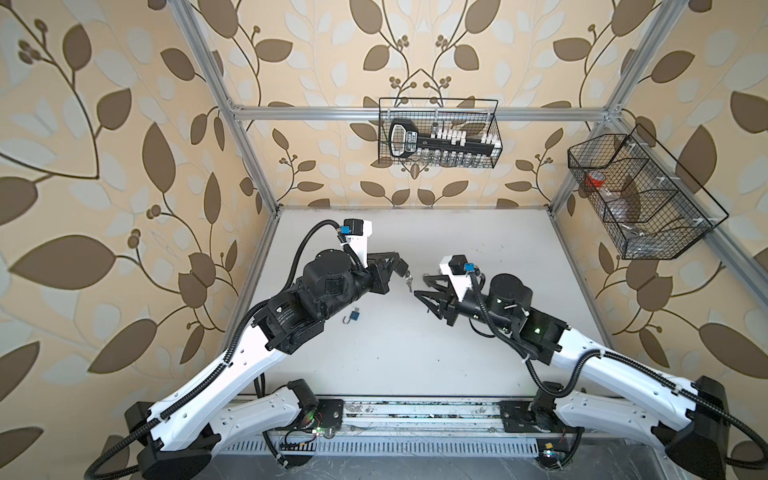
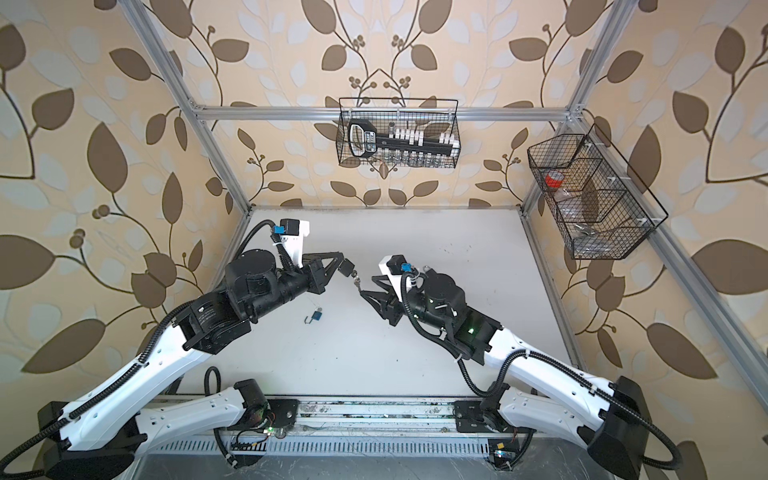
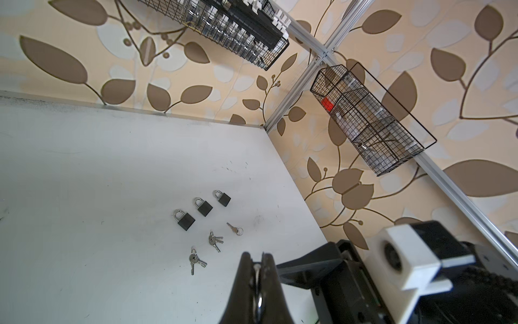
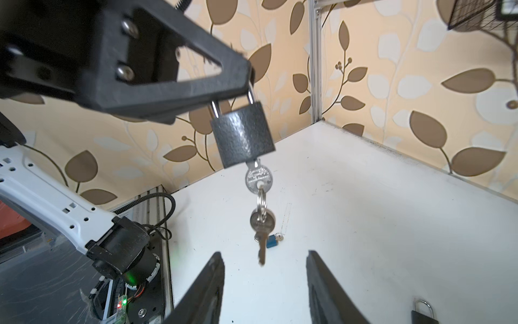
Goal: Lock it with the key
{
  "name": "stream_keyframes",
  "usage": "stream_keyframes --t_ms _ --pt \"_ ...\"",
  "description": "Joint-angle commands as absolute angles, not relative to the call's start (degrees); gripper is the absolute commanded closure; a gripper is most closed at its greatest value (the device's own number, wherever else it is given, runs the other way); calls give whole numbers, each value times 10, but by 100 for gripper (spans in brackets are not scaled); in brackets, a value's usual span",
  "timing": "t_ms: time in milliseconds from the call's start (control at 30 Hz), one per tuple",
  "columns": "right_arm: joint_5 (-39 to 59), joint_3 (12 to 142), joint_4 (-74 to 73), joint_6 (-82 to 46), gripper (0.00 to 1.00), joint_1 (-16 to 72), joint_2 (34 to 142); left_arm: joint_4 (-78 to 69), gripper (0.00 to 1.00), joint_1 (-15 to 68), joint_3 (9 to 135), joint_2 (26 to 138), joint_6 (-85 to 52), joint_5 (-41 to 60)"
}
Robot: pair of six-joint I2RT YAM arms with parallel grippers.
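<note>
Leaf-print walls round a white bench. Left gripper is clamped tight on the shackle of a grey padlock, lifted above the bench. Key sits in the padlock's bottom slot, with a ring and spare key dangling from it. Right gripper has its jaws apart and empty, just beside the hanging keys. Blue padlock lies on the bench near the left arm, shackle open. Three dark padlocks and loose key bunches lie grouped on the bench.

The dark grey metal padlock is suspended above the white tabletop, the small blue padlock laid near-left of it
</note>
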State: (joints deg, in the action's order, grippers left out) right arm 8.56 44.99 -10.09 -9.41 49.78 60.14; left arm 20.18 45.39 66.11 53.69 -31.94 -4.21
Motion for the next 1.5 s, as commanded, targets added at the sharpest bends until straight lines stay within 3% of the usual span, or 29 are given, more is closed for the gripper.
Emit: stream_keyframes --t_ms 0,433,600,1233,1467 --pt "57 474 -147 -85 52 513 624 169 100 454 658 522 -335 -65" --pt "49 498 -201 -95 50 514 668 164 100 454 658 526 -337 -56" --pt "59 509 -197 -94 66 514 683 163 100 454 660 530 -337 -51" --pt "43 498 -192 -108 81 514 691 162 100 455 657 527 -336 -52" --pt "37 485 -186 -111 90 514 684 159 100 455 652 515 -338 -64"
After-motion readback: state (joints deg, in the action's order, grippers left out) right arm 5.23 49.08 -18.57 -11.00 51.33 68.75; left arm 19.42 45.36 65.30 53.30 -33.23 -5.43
